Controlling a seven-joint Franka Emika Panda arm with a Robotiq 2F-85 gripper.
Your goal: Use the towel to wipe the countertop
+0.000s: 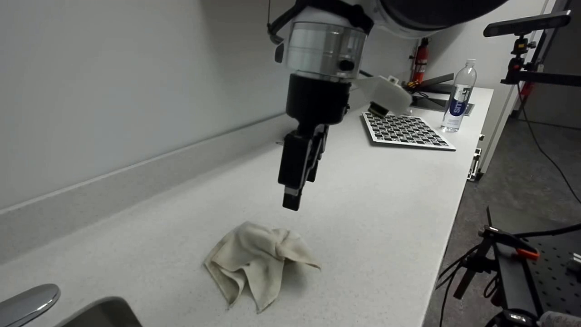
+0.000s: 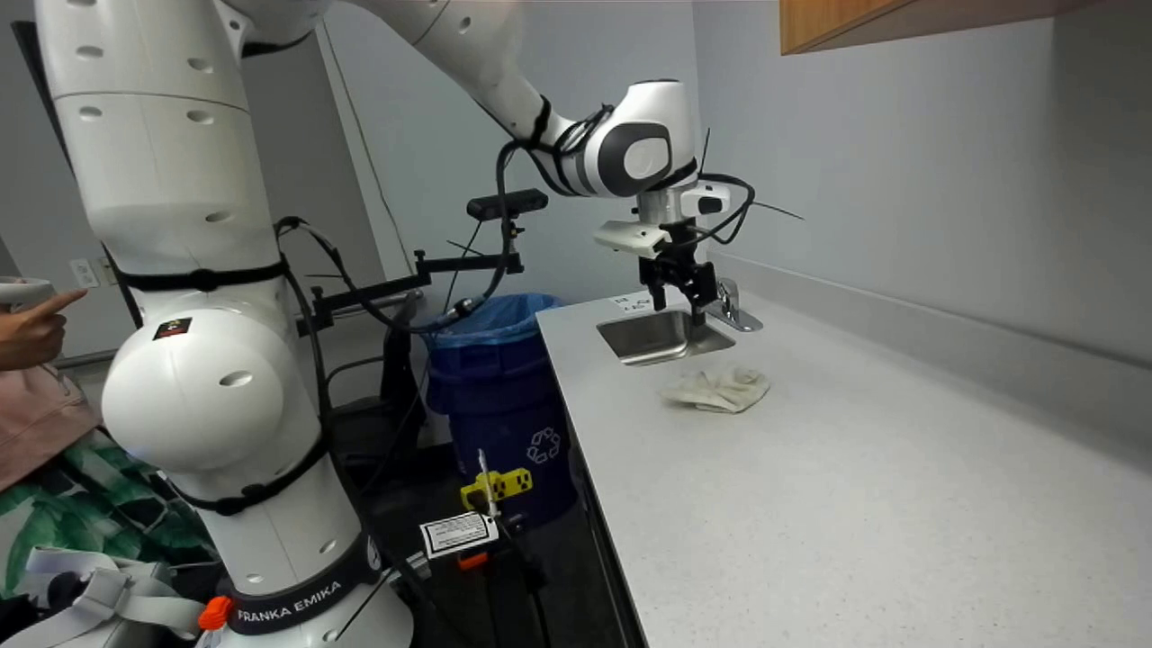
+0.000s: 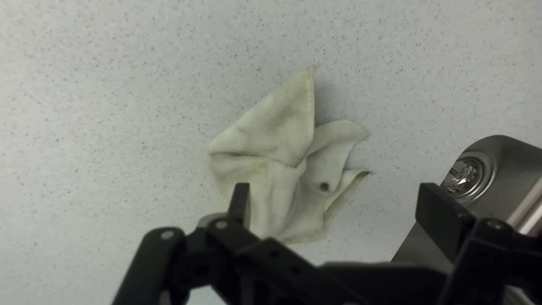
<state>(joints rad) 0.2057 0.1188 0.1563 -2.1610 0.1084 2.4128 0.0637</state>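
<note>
A cream towel with a small dark spot lies crumpled on the white speckled countertop [image 1: 372, 204]. The towel shows in both exterior views [image 1: 258, 259] [image 2: 720, 390] and in the middle of the wrist view [image 3: 275, 135]. My gripper shows in both exterior views [image 1: 302, 188] [image 2: 679, 308]. It hangs pointing down above the countertop, apart from the towel. In the wrist view my gripper [image 3: 336, 195] is open, its fingers wide apart with nothing held between them. The left finger overlaps the towel's lower left part in that view and hides a little of it; the right finger overlaps the sink's edge.
A steel sink [image 2: 652, 337] and faucet [image 2: 733, 306] are near the towel; the sink also shows in the wrist view [image 3: 508, 169]. A wall backsplash [image 1: 136, 181] runs along the counter. A checkered board [image 1: 406, 131] and a bottle [image 1: 459, 97] stand farther along.
</note>
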